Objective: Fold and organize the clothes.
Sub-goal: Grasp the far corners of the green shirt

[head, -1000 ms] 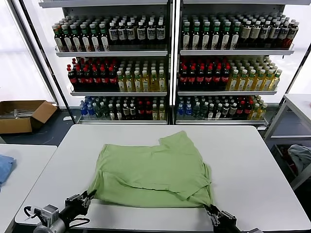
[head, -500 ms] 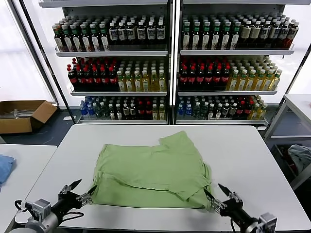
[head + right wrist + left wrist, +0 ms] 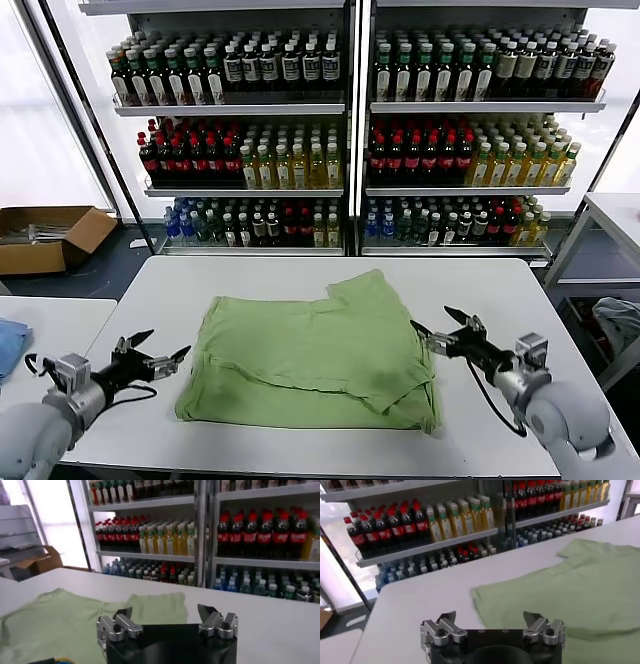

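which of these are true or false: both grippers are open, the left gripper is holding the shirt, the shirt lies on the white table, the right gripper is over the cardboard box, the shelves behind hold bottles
1. Both grippers are open. True: the left gripper and right gripper both have spread jaws.
2. The left gripper is holding the shirt. False: it is beside the green shirt, empty, off the shirt's left edge.
3. The shirt lies on the white table. True.
4. The right gripper is over the cardboard box. False: it is at the shirt's right side; the cardboard box sits on the floor far left.
5. The shelves behind hold bottles. True.
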Controlling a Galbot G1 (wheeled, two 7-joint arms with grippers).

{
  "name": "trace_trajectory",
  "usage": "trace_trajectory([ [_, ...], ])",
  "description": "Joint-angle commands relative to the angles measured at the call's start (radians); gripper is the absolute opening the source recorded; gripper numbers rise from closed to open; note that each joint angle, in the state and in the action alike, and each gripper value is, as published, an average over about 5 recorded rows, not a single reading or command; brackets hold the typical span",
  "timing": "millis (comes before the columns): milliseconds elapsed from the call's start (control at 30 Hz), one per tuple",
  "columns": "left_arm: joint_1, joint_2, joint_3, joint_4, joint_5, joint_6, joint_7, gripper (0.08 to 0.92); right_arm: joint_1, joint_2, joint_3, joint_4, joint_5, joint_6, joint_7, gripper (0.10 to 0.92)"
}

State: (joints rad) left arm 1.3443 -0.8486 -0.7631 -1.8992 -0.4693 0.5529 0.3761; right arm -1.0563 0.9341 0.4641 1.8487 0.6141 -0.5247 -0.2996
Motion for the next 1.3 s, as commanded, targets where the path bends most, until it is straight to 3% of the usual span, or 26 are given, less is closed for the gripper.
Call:
trace_trajectory([
  [33, -0.227, 0.188, 0.09, 0.201, -0.119, 0.005, 0.01, 0.823, 0.339, -0.023, -0.185, -0.303, -0.025, -0.053, -0.113, 0.823],
  [233, -0.335, 0.195, 0.204, 0.284, -0.112, 0.002, 0.015, 0.823, 0.391, 0.037, -0.234, -0.395, -0.068, -0.052, -0.123, 0.823],
  [667, -0.51, 0.044, 0.399, 0.442, -0.038, -0.009, 0.017, 0.823, 0.514, 0.131, -0.299, -0.558, -0.121, -0.027, -0.108, 0.823],
  [1300, -0.659, -0.074, 0.555, 0.586, 0.054, -0.025, 0.02, 0.823, 0.566, 0.205, -0.341, -0.692, -0.116, -0.053, -0.064, 0.823],
])
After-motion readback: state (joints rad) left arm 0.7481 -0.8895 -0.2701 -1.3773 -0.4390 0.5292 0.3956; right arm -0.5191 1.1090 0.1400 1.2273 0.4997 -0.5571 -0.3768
